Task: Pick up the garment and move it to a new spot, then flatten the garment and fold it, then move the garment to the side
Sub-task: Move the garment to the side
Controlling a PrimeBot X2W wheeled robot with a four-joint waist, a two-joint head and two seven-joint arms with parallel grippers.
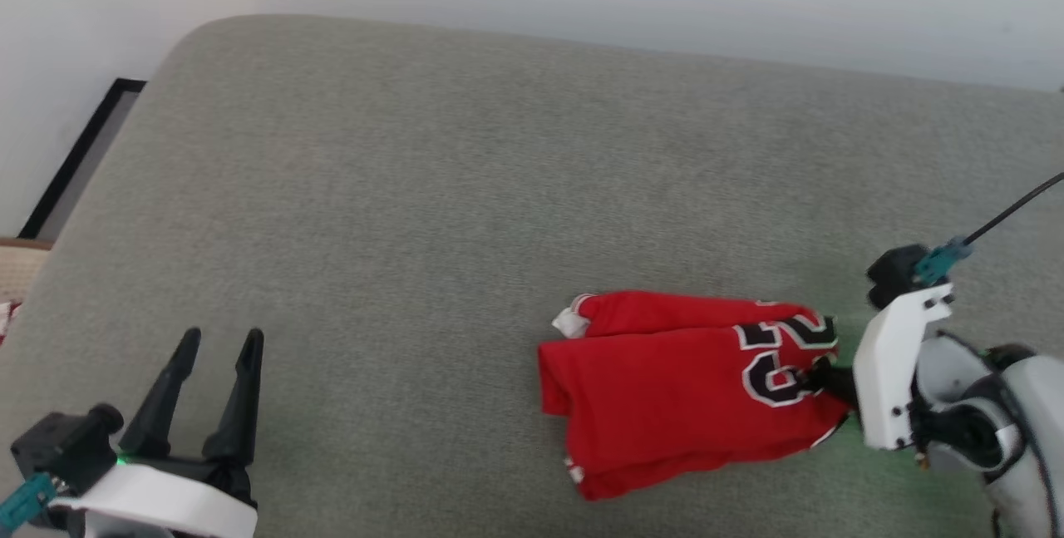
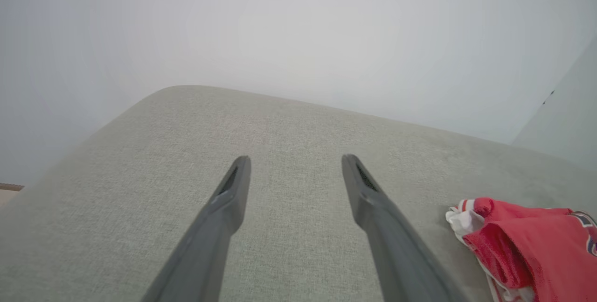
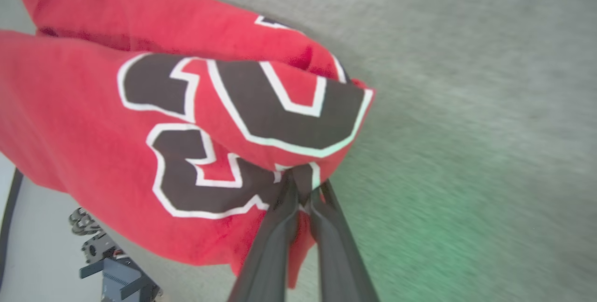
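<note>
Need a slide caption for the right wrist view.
Right claw pinched shut on the red garment over the grey cushion.

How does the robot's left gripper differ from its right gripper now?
The left gripper is open, fingers spread; the right gripper is pinched shut. The left gripper holds nothing; the right gripper clamps a fold of the red jersey shirt beside its black number. The left gripper hangs over the grey fabric cushion, apart from the shirt; the right gripper touches it. Both have two long dark fingers.
</note>
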